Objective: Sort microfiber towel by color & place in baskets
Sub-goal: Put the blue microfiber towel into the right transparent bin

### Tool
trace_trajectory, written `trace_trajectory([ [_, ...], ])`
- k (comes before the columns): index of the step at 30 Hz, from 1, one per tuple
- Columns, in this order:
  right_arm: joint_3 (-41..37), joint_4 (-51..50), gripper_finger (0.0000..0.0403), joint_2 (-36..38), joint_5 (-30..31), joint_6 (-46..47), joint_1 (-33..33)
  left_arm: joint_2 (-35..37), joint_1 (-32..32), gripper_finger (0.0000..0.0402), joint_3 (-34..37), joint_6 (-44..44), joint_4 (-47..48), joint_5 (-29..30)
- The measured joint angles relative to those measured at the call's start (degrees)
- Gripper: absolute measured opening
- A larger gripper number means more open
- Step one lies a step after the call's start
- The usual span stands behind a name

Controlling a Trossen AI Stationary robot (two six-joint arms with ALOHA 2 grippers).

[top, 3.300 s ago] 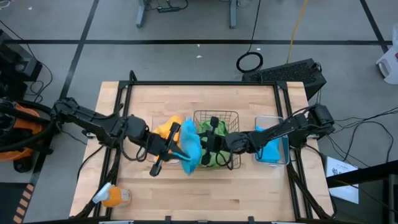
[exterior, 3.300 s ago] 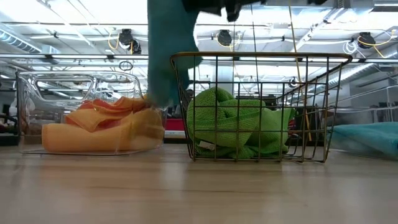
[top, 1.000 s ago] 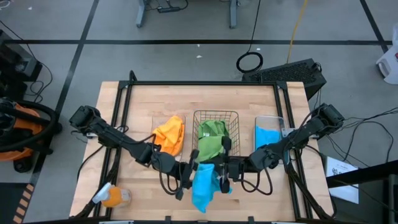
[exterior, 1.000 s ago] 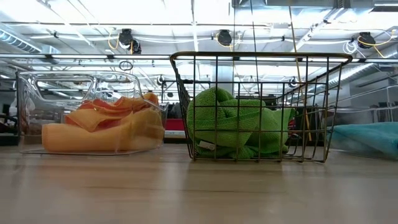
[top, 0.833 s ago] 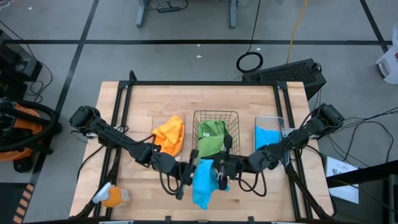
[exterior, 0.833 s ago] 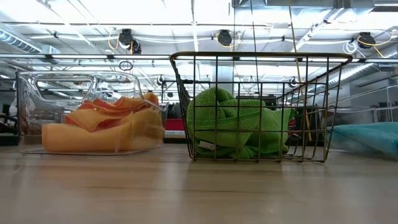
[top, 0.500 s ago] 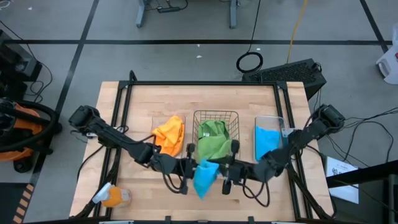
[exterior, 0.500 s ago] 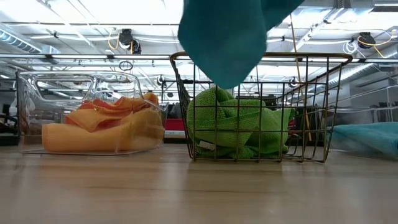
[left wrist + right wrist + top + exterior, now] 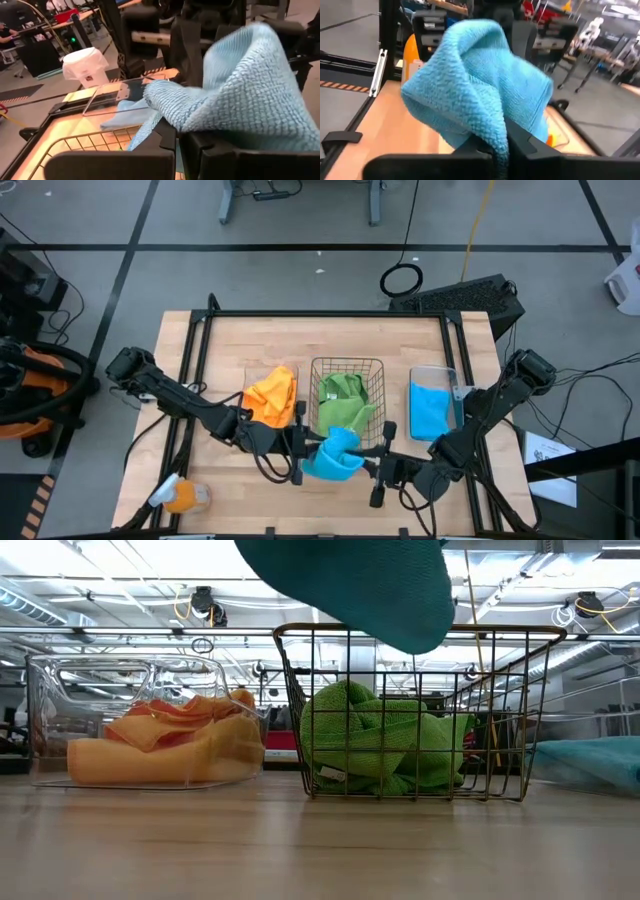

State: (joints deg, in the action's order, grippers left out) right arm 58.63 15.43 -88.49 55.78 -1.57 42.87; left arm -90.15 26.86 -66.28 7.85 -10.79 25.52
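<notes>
A sky blue microfiber towel (image 9: pixel 333 455) hangs in the air between my two grippers, just on the near side of the wire mesh basket (image 9: pixel 347 366). In the low view the blue towel (image 9: pixel 350 580) sags from above. My left gripper (image 9: pixel 303 450) is shut on its left end and my right gripper (image 9: pixel 368 463) on its right end. Green towels (image 9: pixel 380 745) lie in the mesh basket. Orange-yellow towels (image 9: pixel 272 395) fill the left clear basket (image 9: pixel 45 720). Another blue towel (image 9: pixel 430 410) lies in the right clear basket (image 9: pixel 432 370). My left gripper pinches the blue towel's left end (image 9: pixel 170 112) between its two fingers, coming level from the table's left. The cloth bunches over the fingers and is lifted clear of the table. My right gripper pinches a fold at the towel's right end (image 9: pixel 492 127) between its two fingers, coming level from the table's right. The towel bulges up beyond the fingers and is lifted clear, slack between the two grippers.
The three baskets stand in a row across the table's middle. A small orange-and-white object (image 9: pixel 180 496) lies at the near left corner. Bare wood (image 9: pixel 250 500) shows along the near edge and beyond the baskets. A black frame (image 9: pixel 330 313) rims the table.
The blue towel, which hung long toward the near edge, has moved toward the baskets and come into the low view from above. It now sags short and wide between the two grippers. The right gripper has shifted toward the table's right, the left slightly toward the far edge.
</notes>
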Motion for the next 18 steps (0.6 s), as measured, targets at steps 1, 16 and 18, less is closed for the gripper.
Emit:
trace_trajectory([
  [1, 0.0, -0.8, 0.0015, 0.0, -0.1, 1.6, 0.0, 0.0, 0.1, 0.0007, 0.0, 0.0, -0.4, 0.0],
  [16, 0.1, -4.1, 0.0206, 0.0, -10.1, 16.4, -3.9, 0.0, 0.2, 0.0008, 0.0, 6.3, -7.8, -4.5],
  [18, 0.1, -5.7, 0.0231, 0.0, -10.8, 17.5, -3.9, 0.0, 0.2, 0.0008, 0.0, 7.8, -7.7, -4.3],
])
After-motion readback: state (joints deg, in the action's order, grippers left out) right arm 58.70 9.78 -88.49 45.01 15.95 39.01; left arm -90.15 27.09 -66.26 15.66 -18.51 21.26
